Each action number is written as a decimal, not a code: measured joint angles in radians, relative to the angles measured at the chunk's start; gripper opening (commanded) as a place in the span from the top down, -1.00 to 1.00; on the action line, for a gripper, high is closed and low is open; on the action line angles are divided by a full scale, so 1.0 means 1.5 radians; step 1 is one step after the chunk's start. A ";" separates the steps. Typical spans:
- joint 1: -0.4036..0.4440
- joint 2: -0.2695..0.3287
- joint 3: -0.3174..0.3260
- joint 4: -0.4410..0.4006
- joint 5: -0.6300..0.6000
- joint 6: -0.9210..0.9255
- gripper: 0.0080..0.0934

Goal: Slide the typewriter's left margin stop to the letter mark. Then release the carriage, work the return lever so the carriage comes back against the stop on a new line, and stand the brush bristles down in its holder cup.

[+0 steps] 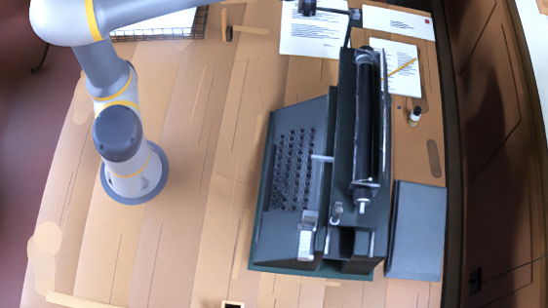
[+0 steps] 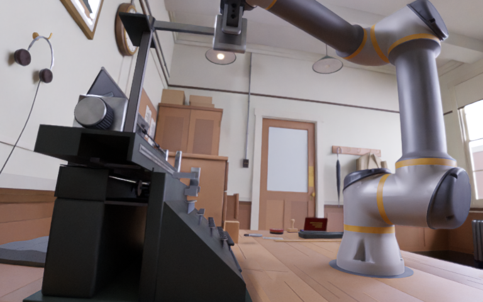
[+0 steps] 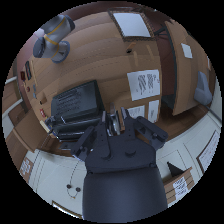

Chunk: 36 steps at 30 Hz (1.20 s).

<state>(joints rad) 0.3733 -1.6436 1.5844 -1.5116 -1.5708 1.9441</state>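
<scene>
The brush and its holder cup are not to be made out in any view, and the margin stop is too small to pick out on the typewriter's rail. The dark green typewriter (image 1: 322, 185) sits on the wooden desk, its black carriage roller (image 1: 363, 131) lying along the back with a round knob (image 2: 93, 112) at the end. A long dark return lever (image 2: 137, 74) rises from the carriage and bends toward the arm's wrist, reaching the silver block (image 2: 230, 37) high above the desk. My gripper (image 3: 115, 114) is up at that lever end, partly closed and holding the silver block.
The tall lever arm (image 1: 348, 29) stands beside the gripper above the typewriter's far end. Printed sheets (image 1: 312, 27), an envelope (image 1: 397, 22) and a notepad with a pencil (image 1: 397, 66) lie beyond. A small bottle (image 1: 414, 116) and grey cover (image 1: 417, 231) sit behind the typewriter. The robot base (image 1: 131, 170) stands left.
</scene>
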 measured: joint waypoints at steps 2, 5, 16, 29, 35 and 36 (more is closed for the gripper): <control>0.000 0.000 0.000 0.000 0.000 0.000 0.30; 0.000 0.000 0.000 0.000 0.000 0.000 0.32; 0.000 0.000 0.000 0.001 -0.002 0.000 0.84; -0.001 -0.001 0.000 0.002 -0.003 0.000 1.00; -0.001 -0.001 0.000 0.002 -0.003 0.000 1.00; -0.002 -0.001 0.001 0.002 -0.002 -0.001 1.00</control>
<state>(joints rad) 0.3709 -1.6450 1.5852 -1.5092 -1.5744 1.9432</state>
